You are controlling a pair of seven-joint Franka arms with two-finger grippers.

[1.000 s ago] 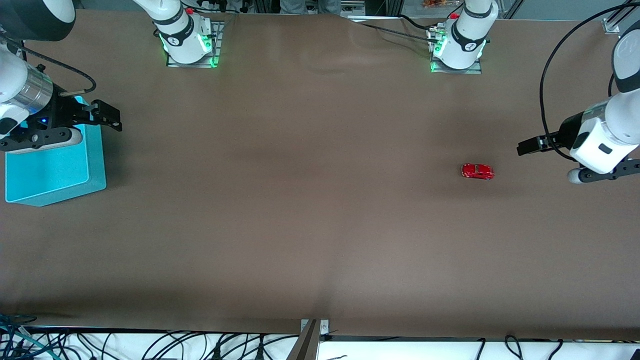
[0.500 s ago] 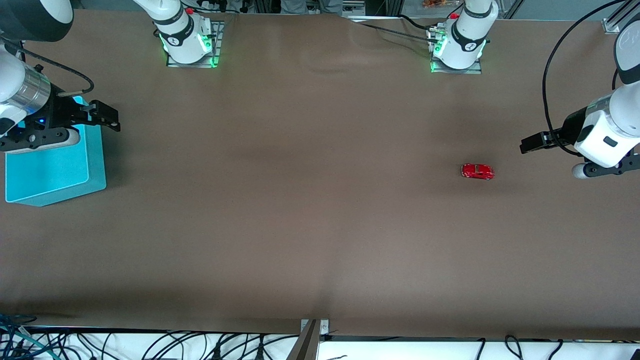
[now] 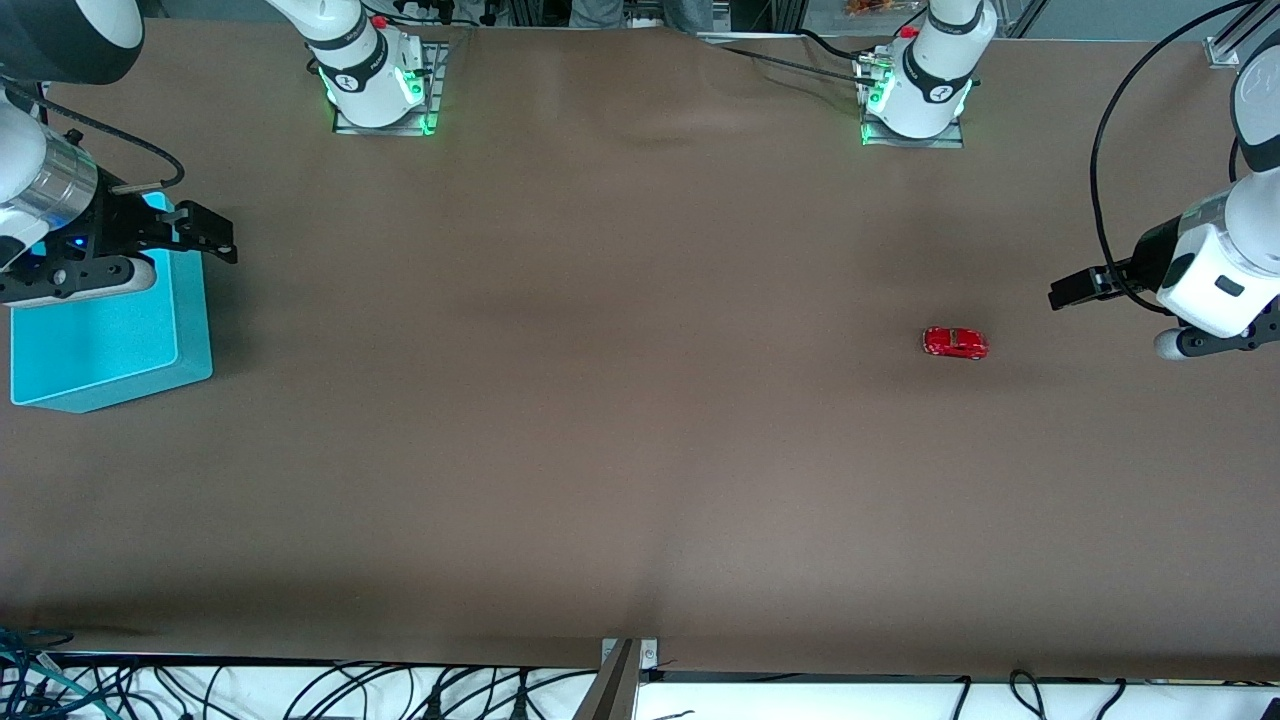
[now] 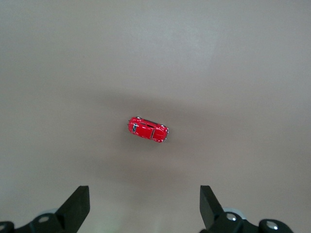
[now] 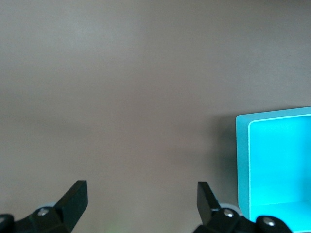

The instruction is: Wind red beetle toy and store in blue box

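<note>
**Both my grippers wide, beetle untouched**

From the front camera, my right gripper (image 3: 205,232) hangs over the edge of the blue box (image 3: 110,345) at the right arm's end of the table (image 3: 600,400). Only my right wrist view shows the box's smooth turquoise inside, fingers (image 5: 73,196) spread wide. The red beetle toy (image 3: 955,343) sits on the table toward the left arm's end, glossy, dark-windowed. My left gripper (image 3: 1075,290) hovers near it, fingers (image 4: 77,204) wide, holding nothing. Any lettering seems too small to read.
</note>
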